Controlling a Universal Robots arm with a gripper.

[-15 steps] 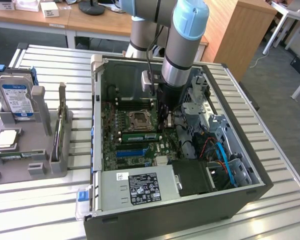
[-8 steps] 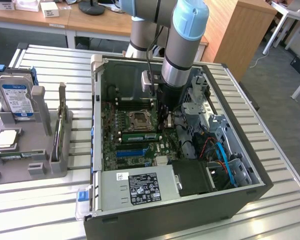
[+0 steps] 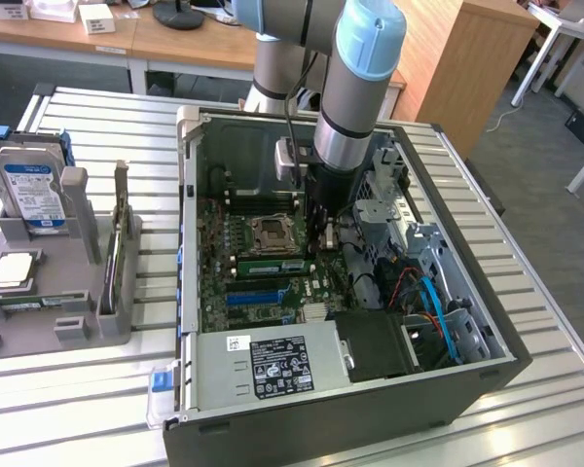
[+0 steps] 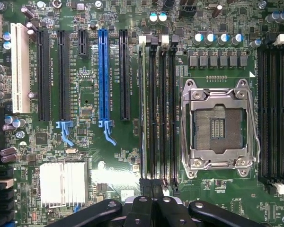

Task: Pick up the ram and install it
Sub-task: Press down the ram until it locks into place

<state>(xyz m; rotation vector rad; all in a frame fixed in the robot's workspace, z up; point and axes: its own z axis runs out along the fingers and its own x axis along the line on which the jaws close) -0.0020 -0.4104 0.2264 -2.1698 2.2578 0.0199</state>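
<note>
The gripper (image 3: 323, 232) hangs fully closed inside the open computer case (image 3: 487, 375), low over the motherboard (image 4: 92, 142), holding nothing. The ram (image 3: 268, 265) sits seated in a memory slot just beside the empty processor socket (image 4: 217, 128), on the side toward the blue expansion slot (image 4: 102, 74); in the wrist view it is the green-edged stick standing edge-on. Slot markings printed on the board are too small to read. A hard drive (image 3: 31, 191) with a blue-white label stands in a grey holder (image 3: 73, 326) on the slatted surface (image 3: 88, 409). The power supply (image 3: 273, 365) carries a black label, unreadable.
</note>
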